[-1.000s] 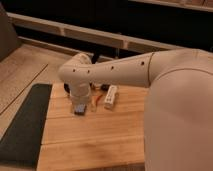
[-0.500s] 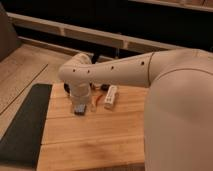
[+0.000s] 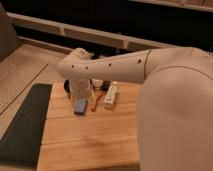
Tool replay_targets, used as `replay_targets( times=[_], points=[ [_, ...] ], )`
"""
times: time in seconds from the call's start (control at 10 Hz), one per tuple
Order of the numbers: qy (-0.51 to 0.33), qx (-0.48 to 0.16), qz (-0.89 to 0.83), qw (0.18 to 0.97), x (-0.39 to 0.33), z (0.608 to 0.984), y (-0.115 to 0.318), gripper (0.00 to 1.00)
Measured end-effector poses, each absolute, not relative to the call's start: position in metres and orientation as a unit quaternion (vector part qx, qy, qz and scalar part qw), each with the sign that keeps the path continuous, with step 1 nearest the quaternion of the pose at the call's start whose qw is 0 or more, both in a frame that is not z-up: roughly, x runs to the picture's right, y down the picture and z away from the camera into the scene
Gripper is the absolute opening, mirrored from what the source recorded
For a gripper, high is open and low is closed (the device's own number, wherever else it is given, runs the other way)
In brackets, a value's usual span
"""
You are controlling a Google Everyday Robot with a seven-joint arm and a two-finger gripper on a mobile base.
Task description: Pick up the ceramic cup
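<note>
The ceramic cup (image 3: pixel 97 83) is a small cream-white round cup on the wooden table (image 3: pixel 90 135), at the back, mostly hidden behind my arm. My gripper (image 3: pixel 80 106) hangs below the white wrist, well above the table, in front of and to the left of the cup and apart from it. Nothing shows in its hold.
A black bowl (image 3: pixel 67 86) peeks out behind the wrist at the left. A long white bottle-like object (image 3: pixel 111 95) lies right of the cup, and a thin orange item (image 3: pixel 97 101) lies beside the gripper. A dark mat (image 3: pixel 25 125) borders the table's left side.
</note>
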State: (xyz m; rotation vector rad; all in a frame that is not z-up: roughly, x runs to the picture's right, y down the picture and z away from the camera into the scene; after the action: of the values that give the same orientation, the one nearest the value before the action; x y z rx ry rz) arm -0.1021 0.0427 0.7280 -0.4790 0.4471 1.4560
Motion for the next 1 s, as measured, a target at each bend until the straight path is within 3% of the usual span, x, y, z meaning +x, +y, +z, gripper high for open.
replay_targets(
  times=[0.1, 0.4, 0.8, 1.0],
  points=[
    [0.167, -0.195, 0.665, 0.701, -0.095, 0.740, 0.003, 0.65],
    [0.101, -0.161, 0.696, 0.693, -0.066, 0.750, -0.062, 0.65],
    [0.102, -0.161, 0.695, 0.693, -0.068, 0.751, -0.061, 0.65],
    [0.129, -0.128, 0.706, 0.685, -0.036, 0.764, -0.070, 0.65]
  ],
)
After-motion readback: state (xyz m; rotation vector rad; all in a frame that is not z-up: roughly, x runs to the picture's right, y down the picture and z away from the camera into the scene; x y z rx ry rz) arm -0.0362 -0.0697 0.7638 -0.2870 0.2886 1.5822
